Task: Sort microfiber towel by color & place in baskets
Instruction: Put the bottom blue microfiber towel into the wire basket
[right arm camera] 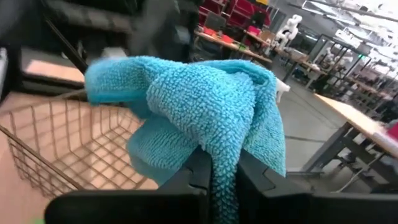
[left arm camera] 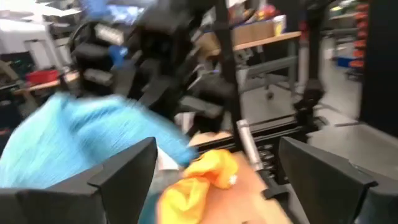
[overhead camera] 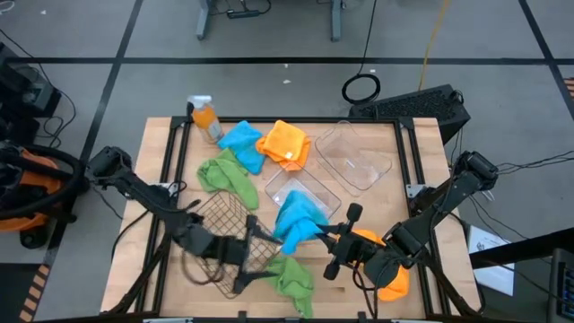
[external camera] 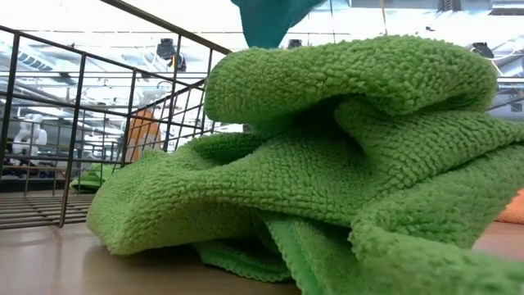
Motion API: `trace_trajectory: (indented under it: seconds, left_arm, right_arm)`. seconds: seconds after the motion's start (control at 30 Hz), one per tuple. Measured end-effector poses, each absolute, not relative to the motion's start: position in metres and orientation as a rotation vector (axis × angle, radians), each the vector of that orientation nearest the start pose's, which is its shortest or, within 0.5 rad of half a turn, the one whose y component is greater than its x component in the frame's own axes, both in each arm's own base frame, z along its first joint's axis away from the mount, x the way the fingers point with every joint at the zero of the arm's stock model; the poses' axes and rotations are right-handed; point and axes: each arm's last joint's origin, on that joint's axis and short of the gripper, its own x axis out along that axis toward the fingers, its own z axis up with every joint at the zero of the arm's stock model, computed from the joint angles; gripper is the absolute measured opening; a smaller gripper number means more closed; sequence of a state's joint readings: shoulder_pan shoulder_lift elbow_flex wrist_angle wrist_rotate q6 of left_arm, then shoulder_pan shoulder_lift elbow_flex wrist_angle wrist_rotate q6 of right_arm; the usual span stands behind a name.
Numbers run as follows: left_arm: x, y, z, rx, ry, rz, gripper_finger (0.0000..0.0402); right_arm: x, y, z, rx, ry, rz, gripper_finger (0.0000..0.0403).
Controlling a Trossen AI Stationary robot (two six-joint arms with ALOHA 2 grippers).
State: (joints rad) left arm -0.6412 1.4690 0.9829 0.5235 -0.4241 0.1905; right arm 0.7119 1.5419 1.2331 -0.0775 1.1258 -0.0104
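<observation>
High view: right end effector (overhead camera: 316, 235) pinches blue towel (overhead camera: 296, 218); left end effector (overhead camera: 256, 253) spread wide.

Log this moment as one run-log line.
right gripper: shut on blue towel | left gripper: open, at wire basket | green towel: on table

overhead view straight down, low view pressed against green towel (external camera: 327, 164) — wrist views forward
</observation>
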Motion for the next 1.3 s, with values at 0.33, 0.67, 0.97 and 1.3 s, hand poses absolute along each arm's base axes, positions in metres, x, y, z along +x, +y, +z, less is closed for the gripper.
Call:
trace_trajectory:
  seconds: [0.33, 0.67, 0.97, 1.3]
  left_arm:
    - [0.216, -0.187, 0.329, 0.229, 0.106, -0.16, 0.0345]
    - [0.226, -0.186, 0.313, 0.196, 0.196, -0.116, 0.0345]
    - [0.246, -0.177, 0.305, 0.215, 0.21, -0.154, 0.0345]
    - [0.272, -0.177, 0.291, 0.246, 0.168, -0.177, 0.0345]
  right_arm:
    - [0.283, 0.211, 0.328, -0.49, 0.182, -0.083, 0.0025]
    - [0.321, 0.219, 0.296, -0.829, 0.135, -0.042, 0.0025]
    - [0.332, 0.216, 0.295, -0.893, 0.084, -0.081, 0.0025]
    - [0.337, 0.208, 0.298, -0.829, 0.067, -0.111, 0.0025]
